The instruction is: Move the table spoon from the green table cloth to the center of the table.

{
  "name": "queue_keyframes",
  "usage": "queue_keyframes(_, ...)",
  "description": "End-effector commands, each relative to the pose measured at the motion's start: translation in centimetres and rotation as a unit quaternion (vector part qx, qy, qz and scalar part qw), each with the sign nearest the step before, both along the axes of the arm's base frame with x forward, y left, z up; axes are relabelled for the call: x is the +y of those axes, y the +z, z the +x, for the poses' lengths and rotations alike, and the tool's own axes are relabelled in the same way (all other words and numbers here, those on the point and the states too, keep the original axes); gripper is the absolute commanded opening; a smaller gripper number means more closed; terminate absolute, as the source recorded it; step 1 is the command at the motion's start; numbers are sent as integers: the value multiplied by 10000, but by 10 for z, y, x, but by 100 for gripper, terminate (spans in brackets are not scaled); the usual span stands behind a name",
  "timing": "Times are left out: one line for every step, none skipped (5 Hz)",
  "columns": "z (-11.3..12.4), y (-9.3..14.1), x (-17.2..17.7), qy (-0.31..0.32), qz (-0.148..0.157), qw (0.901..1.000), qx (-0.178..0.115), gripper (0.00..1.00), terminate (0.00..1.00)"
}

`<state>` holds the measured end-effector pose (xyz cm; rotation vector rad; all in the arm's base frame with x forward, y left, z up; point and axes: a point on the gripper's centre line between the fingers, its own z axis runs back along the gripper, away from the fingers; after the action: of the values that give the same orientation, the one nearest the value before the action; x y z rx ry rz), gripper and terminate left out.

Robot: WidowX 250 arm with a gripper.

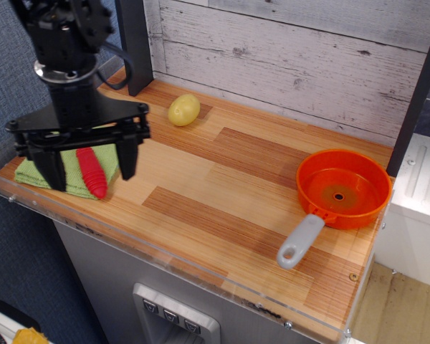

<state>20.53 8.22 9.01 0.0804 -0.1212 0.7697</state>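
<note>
The table spoon's ribbed red handle (92, 173) lies on the green table cloth (73, 174) at the table's (222, 186) left end. Its silver bowl is hidden behind the arm. My gripper (90, 166) hangs open right over the spoon, one black finger (54, 169) left of the handle and one finger (127, 158) right of it. I cannot tell whether the fingers touch the cloth. The jaws are wide apart and hold nothing.
A yellow potato-like object (183, 110) sits near the back wall. An orange pan (342, 188) with a grey handle (300, 241) sits at the right. A dark post (132, 43) stands at the back left. A clear acrylic edge (201, 276) runs along the front.
</note>
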Motion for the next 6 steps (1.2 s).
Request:
queue_keyframes(17, -3, 31, 373, 13, 9991, -179, 100, 0)
queue_keyframes(24, -12, 43, 472, 5, 9985, -291, 100, 0)
queue_keyframes(35, -20, 51, 710, 59, 9963, -486, 100, 0)
queue_keyframes(43, -27, 59, 815, 47, 9958, -420, 100, 0)
queue_keyframes(48, -36, 66, 879, -17, 9952, -434, 100, 0)
queue_keyframes(50, -42, 68, 891, -28, 9952, -401, 100, 0)
